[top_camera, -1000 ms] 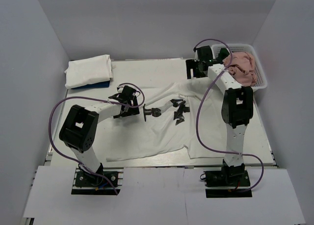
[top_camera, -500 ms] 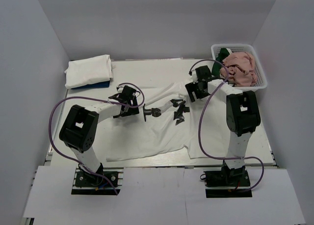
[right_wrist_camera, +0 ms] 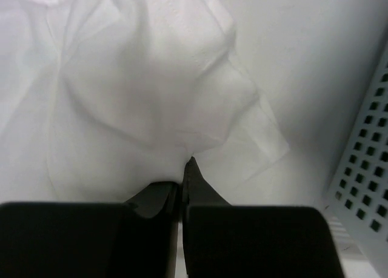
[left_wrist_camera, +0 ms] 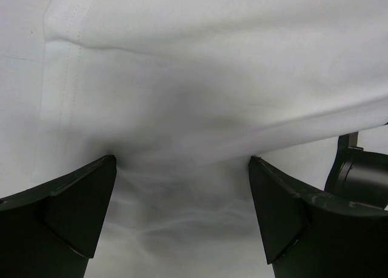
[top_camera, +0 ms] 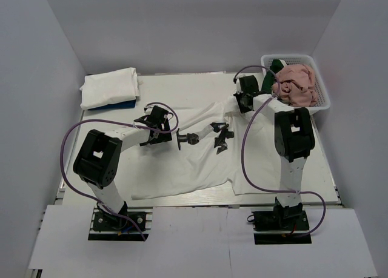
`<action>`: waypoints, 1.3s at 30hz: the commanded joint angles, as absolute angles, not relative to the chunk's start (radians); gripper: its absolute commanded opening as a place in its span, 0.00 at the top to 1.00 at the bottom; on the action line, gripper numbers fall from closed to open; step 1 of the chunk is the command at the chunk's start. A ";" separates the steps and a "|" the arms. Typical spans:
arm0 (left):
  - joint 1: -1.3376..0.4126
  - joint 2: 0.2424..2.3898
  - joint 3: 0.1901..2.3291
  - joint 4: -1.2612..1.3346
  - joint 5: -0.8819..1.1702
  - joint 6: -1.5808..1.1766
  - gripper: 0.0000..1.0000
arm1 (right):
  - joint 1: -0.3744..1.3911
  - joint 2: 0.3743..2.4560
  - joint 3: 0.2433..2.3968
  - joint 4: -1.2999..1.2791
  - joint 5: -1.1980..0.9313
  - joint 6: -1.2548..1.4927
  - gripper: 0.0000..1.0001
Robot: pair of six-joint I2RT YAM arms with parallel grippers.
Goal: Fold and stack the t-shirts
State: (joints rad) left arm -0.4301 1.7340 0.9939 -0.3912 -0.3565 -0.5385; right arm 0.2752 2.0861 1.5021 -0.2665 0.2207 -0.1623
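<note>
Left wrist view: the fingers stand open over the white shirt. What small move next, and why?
Probably close the left gripper on the printed t-shirt. Its fingers stand wide with white cloth wrinkled between them, while the right gripper is shut at the shirt's far sleeve beside the basket. With both ends held, a fold could begin.

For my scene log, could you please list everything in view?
printed t-shirt: one, white with dark print, spread mid-table
folded t-shirts: one stack, white, far left corner
pink t-shirt: one, crumpled in the basket
green t-shirt: one, dark, in the basket's far left
basket: one, white mesh, far right
table: one, white
left gripper: one, black, open over the printed t-shirt
right gripper: one, black, shut on the printed t-shirt's far right edge
</note>
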 commanded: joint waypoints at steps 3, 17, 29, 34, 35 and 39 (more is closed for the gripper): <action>-0.420 1.753 0.959 -0.463 -0.408 -0.515 0.00 | 0.282 2.026 1.605 -0.247 0.332 -0.175 0.98; -0.420 1.775 0.980 -0.483 -0.419 -0.515 0.00 | 0.295 2.235 1.811 0.251 0.679 -0.668 0.83; -0.420 1.761 0.991 -0.494 -0.399 -0.515 0.00 | 0.365 2.278 1.937 0.109 0.411 -0.534 0.10; -0.420 1.671 1.041 -0.485 -0.368 -0.483 0.00 | 0.348 2.093 1.855 -0.102 0.419 -0.207 0.10; -0.420 1.655 1.051 -0.460 -0.345 -0.470 0.00 | 0.345 2.042 1.811 -0.159 0.398 -0.110 0.10; -0.420 1.621 1.119 -0.414 -0.298 -0.443 0.00 | 0.327 1.921 1.597 -0.304 0.278 0.160 0.10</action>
